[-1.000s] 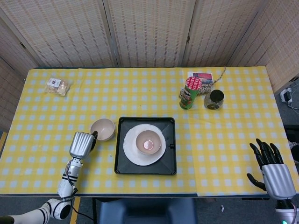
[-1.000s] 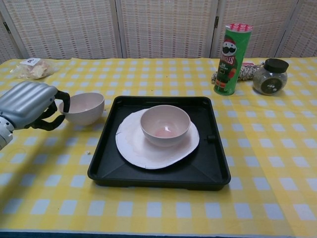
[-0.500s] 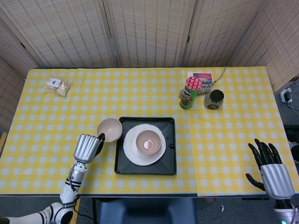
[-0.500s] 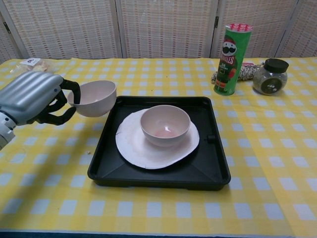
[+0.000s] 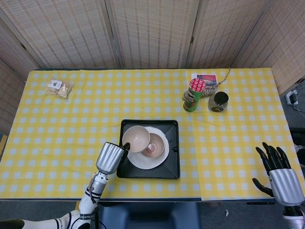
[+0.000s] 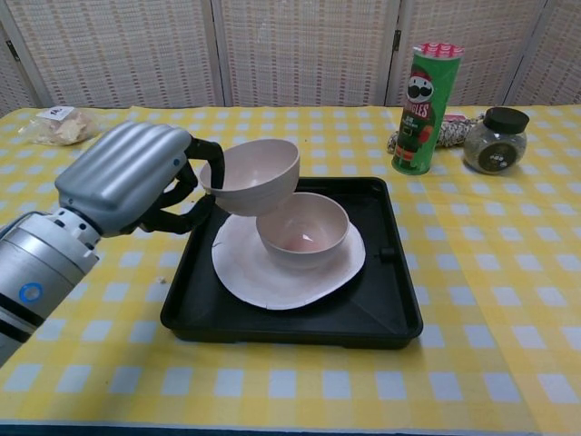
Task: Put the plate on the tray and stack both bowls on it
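On the tabletop, the tray already carries the plate with 1 bowl seated on it. The left hand has its fingers gripping the second bowl, tilted, above and overlapping the first. Level it, centre it, lower gently, then release. The right hand rests spread, holding nothing.

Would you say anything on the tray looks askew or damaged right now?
Only the carried bowl: the left hand holds it tilted above the tray, beside the bowl on the plate. No visible damage or spills.
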### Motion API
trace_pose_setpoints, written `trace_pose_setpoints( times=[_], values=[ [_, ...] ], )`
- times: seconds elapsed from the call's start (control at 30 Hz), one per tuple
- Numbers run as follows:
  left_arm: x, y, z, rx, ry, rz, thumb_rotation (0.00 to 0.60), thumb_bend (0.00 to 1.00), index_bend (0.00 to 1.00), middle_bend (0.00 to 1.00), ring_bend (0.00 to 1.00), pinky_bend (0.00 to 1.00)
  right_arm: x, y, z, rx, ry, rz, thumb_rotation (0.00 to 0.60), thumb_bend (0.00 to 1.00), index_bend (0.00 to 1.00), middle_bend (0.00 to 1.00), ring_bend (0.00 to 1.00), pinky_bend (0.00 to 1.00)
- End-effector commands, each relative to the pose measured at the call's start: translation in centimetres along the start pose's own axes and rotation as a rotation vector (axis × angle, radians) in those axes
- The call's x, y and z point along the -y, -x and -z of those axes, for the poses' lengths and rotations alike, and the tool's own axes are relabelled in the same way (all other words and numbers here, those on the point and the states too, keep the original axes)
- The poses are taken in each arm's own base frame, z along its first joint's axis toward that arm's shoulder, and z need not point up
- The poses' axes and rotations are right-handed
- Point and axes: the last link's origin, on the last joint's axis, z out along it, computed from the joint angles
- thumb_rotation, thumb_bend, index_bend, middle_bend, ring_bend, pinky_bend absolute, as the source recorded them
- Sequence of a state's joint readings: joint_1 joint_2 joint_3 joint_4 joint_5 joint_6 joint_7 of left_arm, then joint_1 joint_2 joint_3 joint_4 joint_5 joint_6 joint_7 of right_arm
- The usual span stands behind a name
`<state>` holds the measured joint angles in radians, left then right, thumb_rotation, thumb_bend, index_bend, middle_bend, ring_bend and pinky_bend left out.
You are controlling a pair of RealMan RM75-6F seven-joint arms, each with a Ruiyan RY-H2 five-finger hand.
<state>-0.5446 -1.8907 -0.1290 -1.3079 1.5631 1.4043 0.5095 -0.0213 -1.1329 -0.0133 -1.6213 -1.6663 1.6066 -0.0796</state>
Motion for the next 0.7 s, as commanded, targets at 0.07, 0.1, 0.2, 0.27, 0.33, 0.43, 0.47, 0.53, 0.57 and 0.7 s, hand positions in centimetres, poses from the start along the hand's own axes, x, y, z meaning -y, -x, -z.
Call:
trace_pose_setpoints(
  times=[0.07, 0.1, 0.2, 0.27, 0.33, 0.43, 0.47, 0.53, 0.57, 0.7],
  values=[
    [-1.7, 0.9, -0.6, 0.021, 0.021, -0.007, 0.6, 0.57, 0.69, 1.0, 1.0, 1.0, 0.0, -0.2, 0.4, -0.008, -0.003, -0.009, 0.6, 0.23, 0.0, 0.0, 0.0, 0.0],
    [-2.1, 1.3, -0.7, 0.03, 0.025, -0.01, 0.6, 0.57, 0.69, 1.0, 1.0, 1.0, -0.1, -0.3, 0.5, -0.01, -0.003, -0.011, 0.6, 0.23, 0.0, 0.0, 0.0, 0.0],
    [-2.7, 2.1, -0.9, 0.05, 0.026, -0.005, 0.6, 0.57, 0.69, 1.0, 1.0, 1.0, -0.1, -0.4, 0.7, -0.012, -0.003, -0.016, 0.6, 0.23, 0.0, 0.0, 0.0, 0.0],
    [-3.0, 2.6, -1.2, 0.052, 0.025, -0.008, 0.6, 0.57, 0.69, 1.0, 1.0, 1.0, -0.2, -0.6, 0.9, -0.017, -0.002, -0.019, 0.6, 0.23, 0.0, 0.0, 0.0, 0.0],
    [-3.3, 3.0, -1.4, 0.051, 0.021, -0.005, 0.6, 0.57, 0.69, 1.0, 1.0, 1.0, -0.3, -0.7, 1.1, -0.02, 0.0, -0.023, 0.6, 0.23, 0.0, 0.0, 0.0, 0.0],
    [-3.5, 3.3, -1.6, 0.05, 0.021, -0.001, 0.6, 0.57, 0.69, 1.0, 1.0, 1.0, -0.4, -0.9, 1.2, -0.025, 0.004, -0.028, 0.6, 0.23, 0.0, 0.0, 0.0, 0.0],
    [-3.6, 3.3, -1.6, 0.049, 0.021, 0.0, 0.6, 0.57, 0.69, 1.0, 1.0, 1.0, -0.5, -0.9, 1.2, -0.025, 0.005, -0.029, 0.6, 0.23, 0.0, 0.0, 0.0, 0.0],
    [-3.8, 3.5, -1.6, 0.052, 0.022, 0.005, 0.6, 0.57, 0.69, 1.0, 1.0, 1.0, -0.5, -0.8, 1.3, -0.024, 0.006, -0.029, 0.6, 0.23, 0.0, 0.0, 0.0, 0.0],
    [-3.8, 3.6, -1.6, 0.054, 0.021, 0.006, 0.6, 0.57, 0.69, 1.0, 1.0, 1.0, -0.5, -0.8, 1.3, -0.023, 0.006, -0.029, 0.6, 0.23, 0.0, 0.0, 0.0, 0.0],
    [-4.2, 4.0, -1.5, 0.05, 0.021, 0.007, 0.6, 0.57, 0.69, 1.0, 1.0, 1.0, -0.5, -0.8, 1.3, -0.023, 0.01, -0.029, 0.6, 0.23, 0.0, 0.0, 0.0, 0.0]
  ],
)
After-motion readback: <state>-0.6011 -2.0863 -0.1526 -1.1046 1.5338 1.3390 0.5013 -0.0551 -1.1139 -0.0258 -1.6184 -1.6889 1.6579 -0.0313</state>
